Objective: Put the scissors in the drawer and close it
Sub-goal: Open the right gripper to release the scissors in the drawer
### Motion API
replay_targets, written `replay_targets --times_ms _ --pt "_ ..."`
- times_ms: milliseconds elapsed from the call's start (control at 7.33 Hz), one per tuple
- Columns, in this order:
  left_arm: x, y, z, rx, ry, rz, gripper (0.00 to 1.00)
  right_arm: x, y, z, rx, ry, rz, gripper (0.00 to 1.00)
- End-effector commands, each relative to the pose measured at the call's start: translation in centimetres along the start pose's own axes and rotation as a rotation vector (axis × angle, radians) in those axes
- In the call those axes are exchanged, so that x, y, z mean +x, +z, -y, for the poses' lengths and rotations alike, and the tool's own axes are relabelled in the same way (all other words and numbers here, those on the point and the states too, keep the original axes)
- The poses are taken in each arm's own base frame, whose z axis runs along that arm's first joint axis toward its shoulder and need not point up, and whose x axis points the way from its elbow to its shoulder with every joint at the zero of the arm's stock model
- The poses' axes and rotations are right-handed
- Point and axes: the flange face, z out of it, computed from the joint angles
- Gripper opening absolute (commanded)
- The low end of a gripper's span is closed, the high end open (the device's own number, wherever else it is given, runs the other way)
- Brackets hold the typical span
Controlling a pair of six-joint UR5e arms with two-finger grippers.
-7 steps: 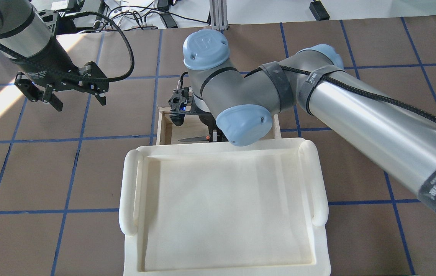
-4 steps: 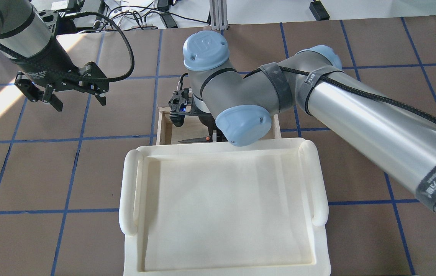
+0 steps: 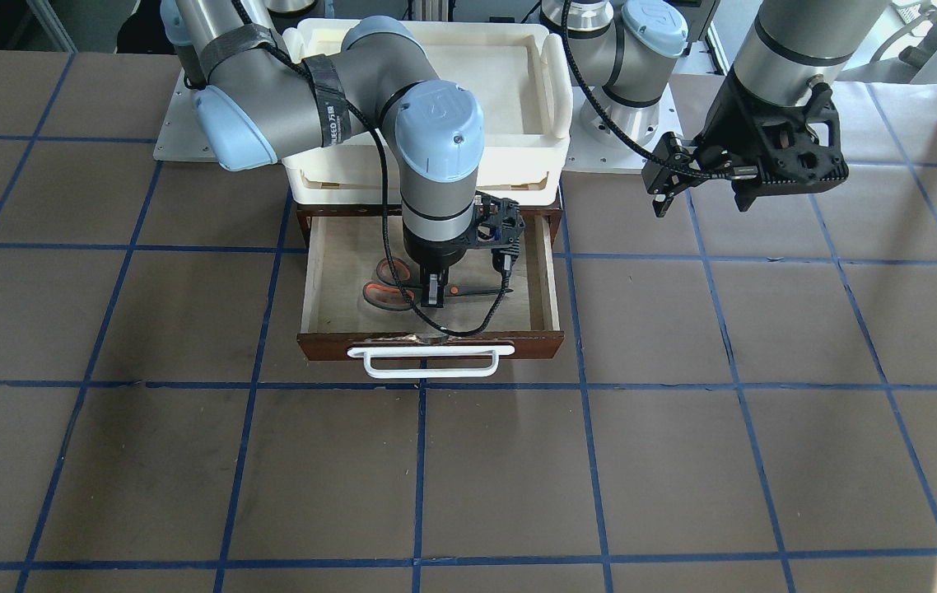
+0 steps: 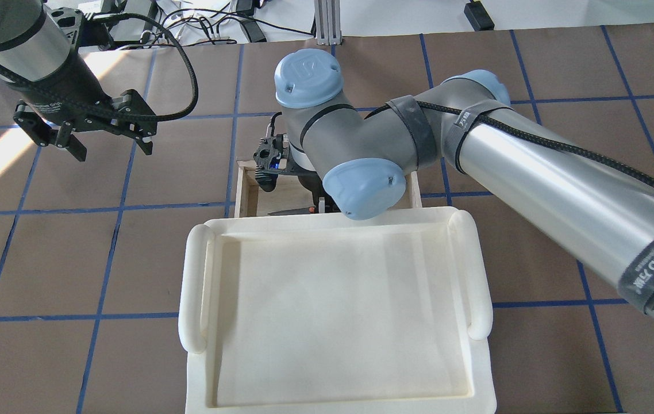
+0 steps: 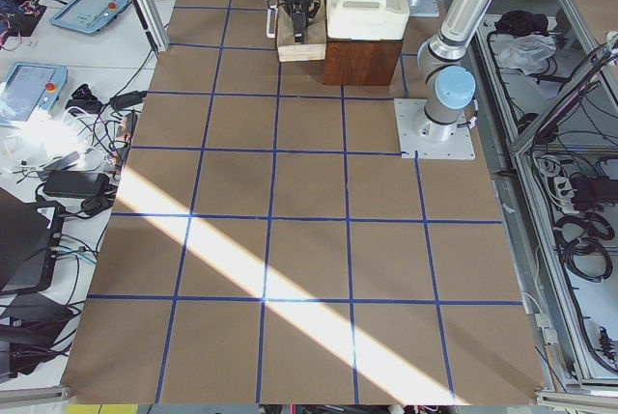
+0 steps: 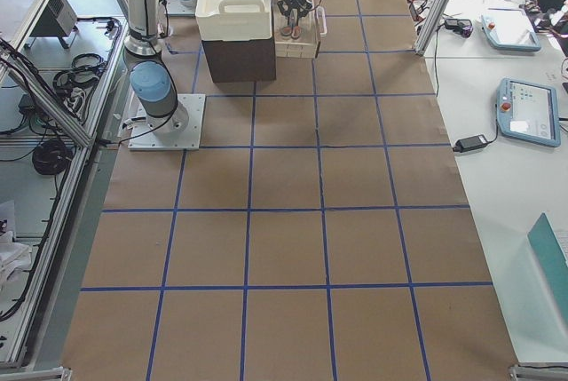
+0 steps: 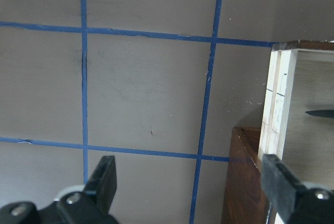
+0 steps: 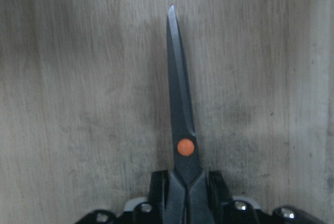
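The drawer point(image 3: 314, 284) stands pulled open under the tray, its white bar handle point(image 3: 430, 363) towards the table's far side. The scissors point(image 3: 390, 286) are inside it, orange handles one way and dark blades point(image 8: 180, 104) the other, close over the pale wood floor. My right gripper point(image 3: 433, 295) reaches down into the drawer and is shut on the scissors by the orange pivot; its fingers point(image 8: 159, 188) pinch both sides. In the overhead view only the blade and the pivot show, inside the drawer by the tray's edge. My left gripper point(image 4: 111, 146) hangs open and empty above the table, left of the drawer.
A cream-white plastic tray point(image 4: 192, 287) sits on top of the dark brown cabinet point(image 5: 362, 62) that holds the drawer. The right arm's elbow point(image 4: 361, 187) hangs over the drawer's rear. Brown paper with blue grid tape covers the table point(image 3: 518, 478).
My left gripper has barely moved, still open. The right arm has barely shifted and still holds the scissors in the drawer.
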Motion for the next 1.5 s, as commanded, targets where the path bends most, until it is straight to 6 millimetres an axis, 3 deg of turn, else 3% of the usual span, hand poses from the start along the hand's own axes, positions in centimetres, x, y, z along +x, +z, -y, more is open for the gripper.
replay_targets --times_ms 0,136,273,545,818,955,1091,1227,1364 --pt "0.0 -0.1 0.0 0.002 0.001 0.002 1.0 0.0 0.1 0.2 0.012 0.005 0.009 0.42" --pt "0.0 0.0 -0.1 0.0 0.002 0.002 1.0 0.2 -0.2 0.3 0.024 0.006 -0.01 0.56" --pt "0.0 0.5 0.2 -0.01 0.002 0.003 1.0 0.2 -0.2 0.3 0.026 0.006 -0.013 0.99" --pt "-0.1 0.4 -0.1 -0.009 -0.001 0.012 1.0 0.2 -1.4 0.4 0.038 0.002 -0.03 0.99" --pt "-0.4 0.0 -0.4 -0.001 -0.001 0.035 1.0 0.1 -4.6 0.4 0.068 0.002 -0.073 0.99" --pt "-0.4 0.2 -0.2 -0.001 -0.001 0.035 1.0 0.0 -7.5 0.0 0.089 0.041 -0.111 0.99" --pt "-0.5 0.3 -0.1 -0.003 -0.001 0.044 1.0 -0.1 -9.7 -1.9 0.091 0.149 -0.108 1.0" --pt "-0.7 0.4 0.1 0.0 -0.002 0.057 1.0 0.2 -10.3 -3.5 0.075 0.188 -0.098 1.0" --pt "-0.6 0.8 0.4 -0.008 -0.001 0.055 1.0 -0.7 -12.4 -5.4 0.08 0.322 -0.105 1.0"
